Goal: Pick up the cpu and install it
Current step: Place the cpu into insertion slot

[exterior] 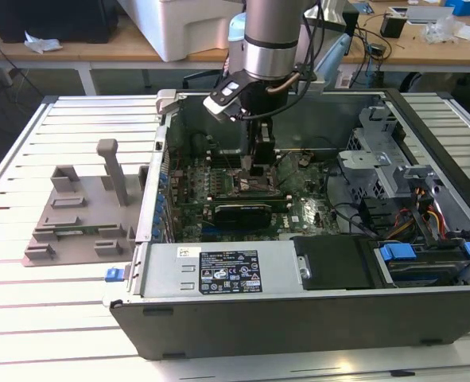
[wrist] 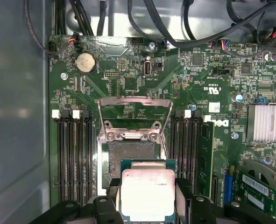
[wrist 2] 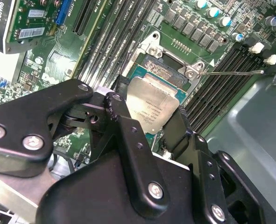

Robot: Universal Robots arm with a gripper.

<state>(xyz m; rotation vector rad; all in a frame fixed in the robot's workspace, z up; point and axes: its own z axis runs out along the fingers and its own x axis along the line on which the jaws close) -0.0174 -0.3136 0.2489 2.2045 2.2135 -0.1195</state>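
Gripper (exterior: 258, 177) clenched on the cpu (wrist: 148, 193), held over the open socket (wrist: 130, 157).

In both wrist views the black fingers (wrist 2: 123, 122) press two opposite edges of the silver-topped cpu. It hangs close above the motherboard (wrist: 128, 79) and overlaps one edge of the socket; whether it touches the socket frame I cannot tell. The metal load plate (wrist: 134, 100) stands raised at the socket's far edge, and memory slots (wrist: 74, 154) flank the socket on both sides. In the exterior view the arm reaches down into the open computer case (exterior: 298, 318), toward ten o'clock from the case's middle. A grey fixture plate (exterior: 75, 219) lies outside the case at nine o'clock, on the slatted table (exterior: 28, 318).
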